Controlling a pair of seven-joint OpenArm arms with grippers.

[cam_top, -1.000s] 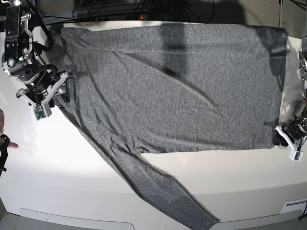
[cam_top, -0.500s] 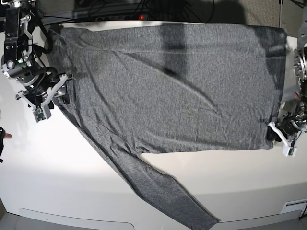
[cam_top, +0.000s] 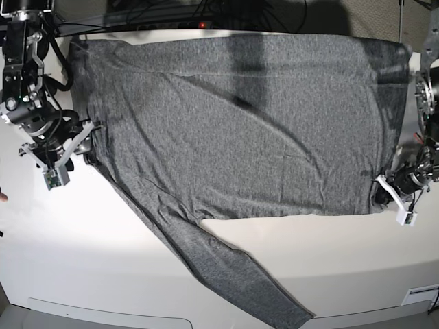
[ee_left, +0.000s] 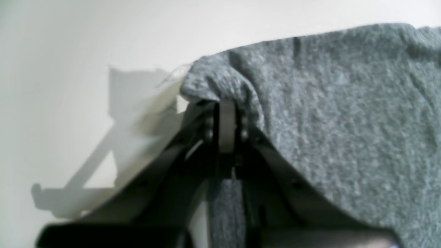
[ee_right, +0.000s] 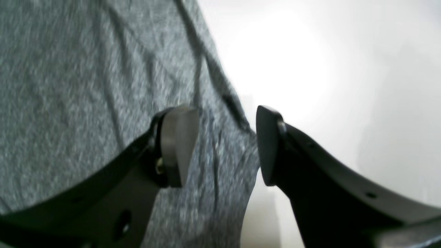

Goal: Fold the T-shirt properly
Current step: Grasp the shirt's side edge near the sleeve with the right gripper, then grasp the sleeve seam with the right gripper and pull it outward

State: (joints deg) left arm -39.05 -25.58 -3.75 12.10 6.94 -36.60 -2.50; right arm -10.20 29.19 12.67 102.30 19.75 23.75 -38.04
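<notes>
At far left of the base view, right gripper (cam_top: 81, 140) with jaws apart over the T-shirt (cam_top: 240, 123) edge, one fingertip (ee_right: 179, 137) above cloth, the other above bare white table (cam_top: 103, 260). Across the middle, shirt spread flat, one long sleeve trailing toward the near edge. At far right, left gripper (cam_top: 381, 192) pinched together on the shirt's lower corner.

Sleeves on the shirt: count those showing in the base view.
1: one sleeve of the T-shirt trails toward the table's near edge. A second may be hidden.
</notes>
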